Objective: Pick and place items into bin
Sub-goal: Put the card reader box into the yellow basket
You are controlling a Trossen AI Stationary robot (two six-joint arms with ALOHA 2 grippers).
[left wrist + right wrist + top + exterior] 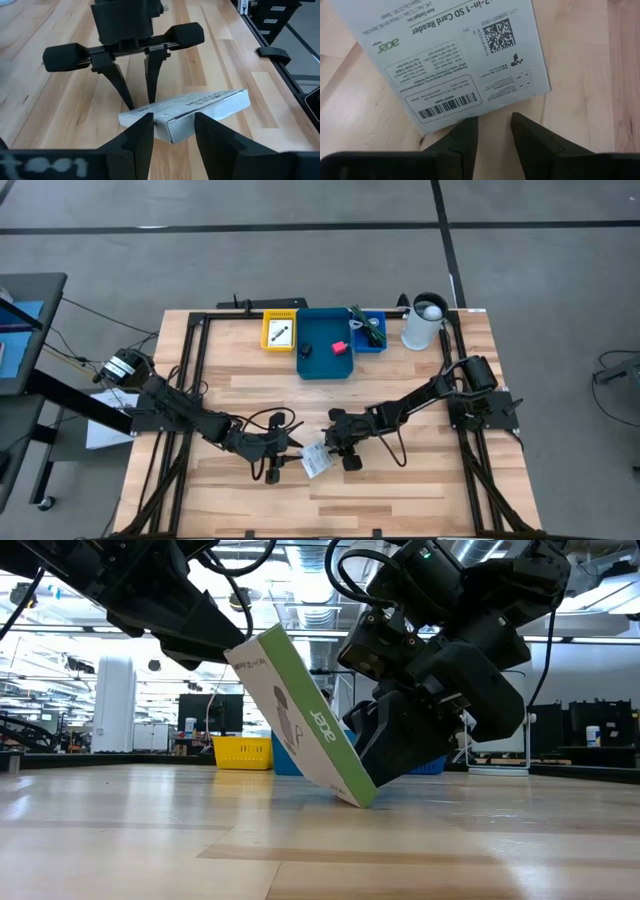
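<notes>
A flat white box with a green side [300,720] stands tilted in the middle of the table's near half [315,462]. One lower edge [362,796] is on the wood and its upper end leans toward the table's left. My left gripper [272,470] is shut on the raised end. My right gripper [345,460] is open at the box's right side, fingertips by its lower edge. A pink-red block [340,347] and a black piece [306,350] lie in the blue bin [326,365]. A green stringy piece [368,330] lies in a smaller blue tray. My left gripper has a corner of the box's raised end [172,131] between its two fingers [142,137], coming slanting down from the table's left. The box hangs tilted from it, with the opposite lower edge on the table. My right gripper's one fingertip [469,124] meets the lower edge of the box's printed face [445,125], fingers pointing down; only bare wood shows between the fingers.
A yellow tray with a printed card [279,332] stands left of the blue bin at the far edge. A white cylinder [425,322] stands at the far right. Black frame rails run along both sides of the table. Bare wood lies between the box and the bins.
</notes>
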